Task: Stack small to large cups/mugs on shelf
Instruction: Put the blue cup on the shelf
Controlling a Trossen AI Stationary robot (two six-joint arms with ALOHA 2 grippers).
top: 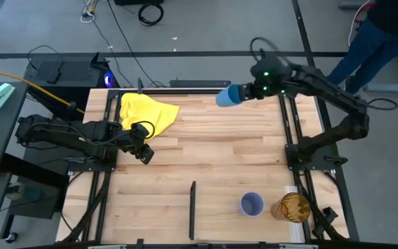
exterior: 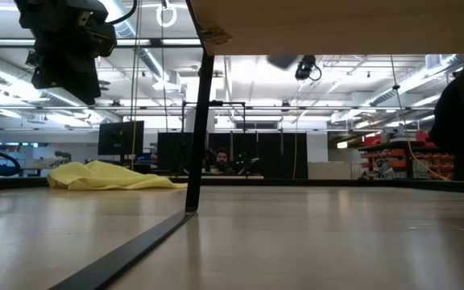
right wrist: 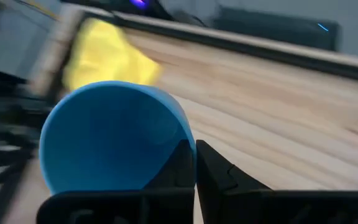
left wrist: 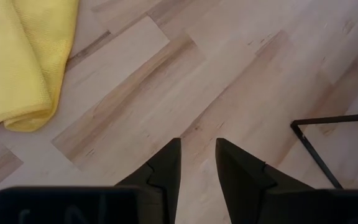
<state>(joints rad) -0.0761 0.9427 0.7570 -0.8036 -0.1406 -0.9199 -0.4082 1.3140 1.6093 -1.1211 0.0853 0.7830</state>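
Observation:
My right gripper (top: 249, 92) hangs above the table's far edge, shut on the small bright blue cup (top: 228, 95). The cup hangs tilted in the air, its open mouth (right wrist: 114, 137) facing the wrist camera. The lavender cup (top: 251, 204) stands mouth up near the table's near right corner. The amber tumbler (top: 294, 207) is just right of it, beside a white strip. My left gripper (top: 144, 153) hovers over the left half of the table, beside the yellow cloth (top: 147, 112), fingers a narrow gap apart (left wrist: 199, 162) and holding nothing. My right gripper holds the blue cup by its rim wall (right wrist: 185, 140), one finger inside the mouth and one outside (right wrist: 219, 174). The fingers slant down from the table's right side. The cup is lifted clear and tilted, its base pointing down and toward the table's left.
A thin black shelf frame (top: 193, 207) stands near the near edge; in the low view its leg (exterior: 200, 121) carries a wooden board (exterior: 337, 24) overhead. The yellow cloth (left wrist: 23, 62) lies crumpled at the far left. A person (top: 378, 34) stands beyond the far right corner.

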